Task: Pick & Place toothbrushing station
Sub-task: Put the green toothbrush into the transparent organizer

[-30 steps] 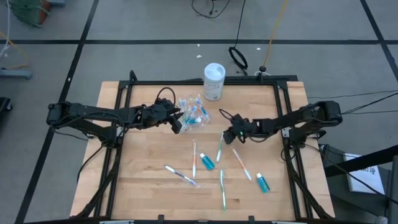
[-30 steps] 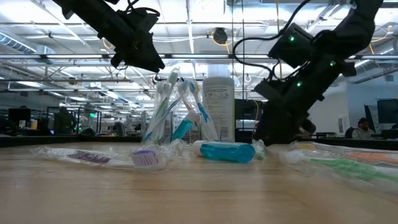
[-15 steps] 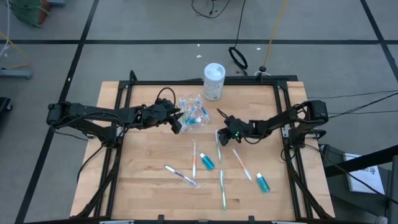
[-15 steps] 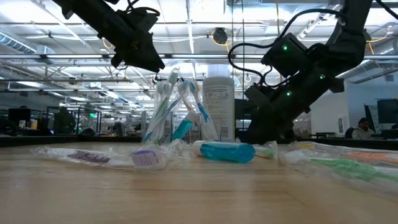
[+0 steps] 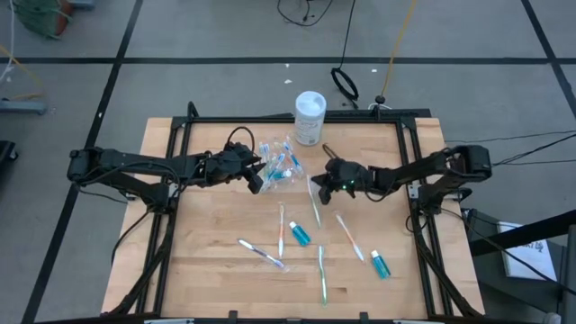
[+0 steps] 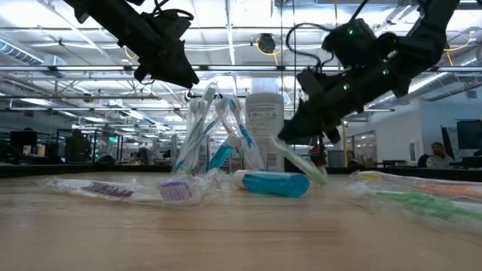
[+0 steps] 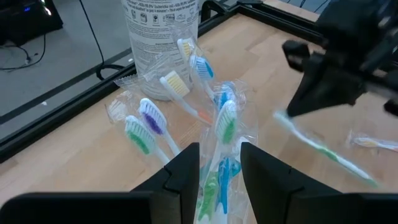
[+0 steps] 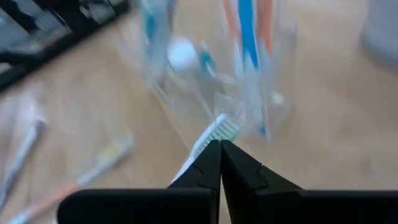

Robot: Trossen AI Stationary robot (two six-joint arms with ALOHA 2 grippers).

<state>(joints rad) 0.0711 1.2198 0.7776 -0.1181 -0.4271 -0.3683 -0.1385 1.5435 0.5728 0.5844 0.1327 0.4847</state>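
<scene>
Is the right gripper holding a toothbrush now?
Yes, the right gripper is shut on a green toothbrush, lifted off the table.

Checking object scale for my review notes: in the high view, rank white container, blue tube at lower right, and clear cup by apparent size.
1. White container.
2. Clear cup, though its outline is hard to trace.
3. Blue tube.

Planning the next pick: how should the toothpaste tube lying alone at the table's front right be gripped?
Probably across the blue body of the toothpaste tube, from straight above: it lies flat on the table, apart from the nearest toothbrush, its width the narrow dimension.
</scene>
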